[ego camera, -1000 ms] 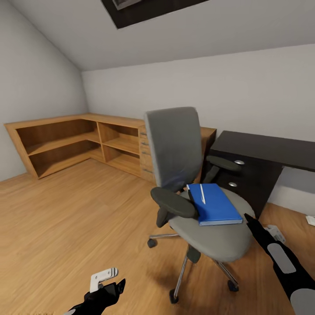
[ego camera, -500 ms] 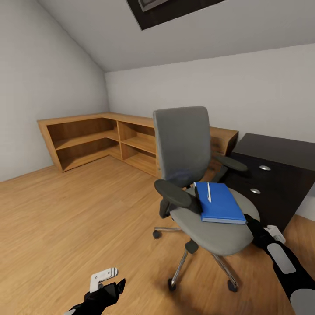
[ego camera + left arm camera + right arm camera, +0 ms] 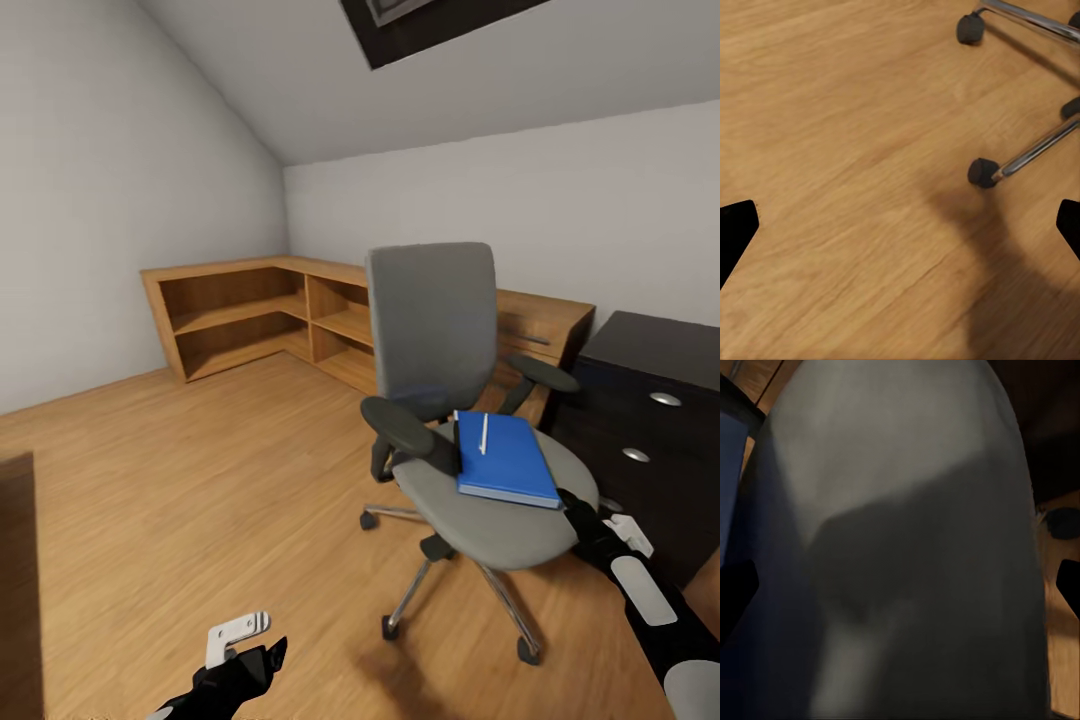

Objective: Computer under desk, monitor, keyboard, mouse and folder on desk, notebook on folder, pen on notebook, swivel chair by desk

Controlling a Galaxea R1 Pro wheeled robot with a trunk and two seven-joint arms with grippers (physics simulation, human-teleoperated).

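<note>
The swivel chair [image 3: 437, 330] stands on the wood floor beside the black desk [image 3: 655, 345]. On its grey seat [image 3: 490, 515] lies the blue folder [image 3: 508, 462], with the white pen [image 3: 484, 433] resting on it. The notebook, monitor, keyboard, mouse and computer are out of view. My right gripper [image 3: 578, 512] is open at the seat's near right edge. Its wrist view looks close onto the grey seat [image 3: 907, 510], with the folder's blue edge [image 3: 730, 465] at one side. My left gripper [image 3: 262, 662] hangs low and open over the floor, near a chair castor [image 3: 982, 172].
A low wooden corner shelf unit [image 3: 250, 310] runs along the far walls. It meets a wooden dresser [image 3: 545, 330] behind the chair. The desk's drawer unit shows round silver knobs [image 3: 664, 398]. A dark shadow lies on the floor at the left edge. Open floor [image 3: 200, 480] lies left of the chair.
The whole picture has slid to the right, so the camera has turned left. Less of the desk shows, and a dark floor shadow has come in at the left. Both grippers keep their pose.
</note>
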